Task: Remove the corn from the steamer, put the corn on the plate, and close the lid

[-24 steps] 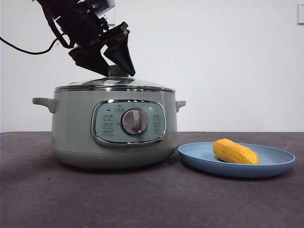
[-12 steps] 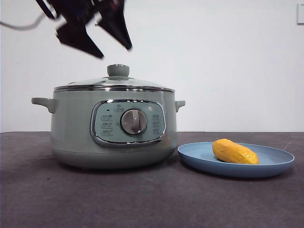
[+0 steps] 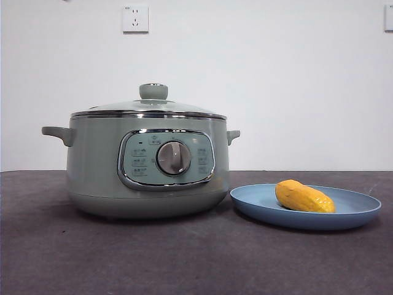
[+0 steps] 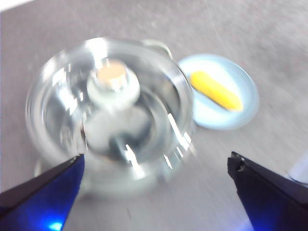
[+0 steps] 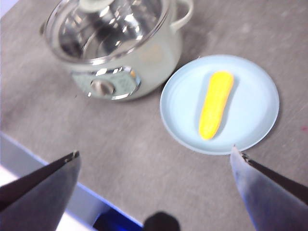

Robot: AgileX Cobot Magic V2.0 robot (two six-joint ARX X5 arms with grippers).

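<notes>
The sage-green steamer (image 3: 147,163) stands left of centre on the table, with its glass lid (image 3: 150,104) seated on the rim and the green knob upright. To its right the yellow corn (image 3: 304,196) lies on the light-blue plate (image 3: 362,212). My left gripper (image 4: 154,187) hangs open high above the lid (image 4: 110,96), holding nothing; that view is blurred. High over the table's near side, my right gripper (image 5: 154,168) is open and empty, with the corn (image 5: 215,110), the plate (image 5: 255,86) and the steamer (image 5: 120,43) all below it. Neither arm shows in the front view.
A dark grey mat (image 3: 196,258) covers the table. A white wall with a socket (image 3: 135,18) stands behind. The table's near edge (image 5: 29,154) shows in the right wrist view.
The gripper that was at the lid's knob let go, rose and left the front view at the top. The lid stays on the steamer.
</notes>
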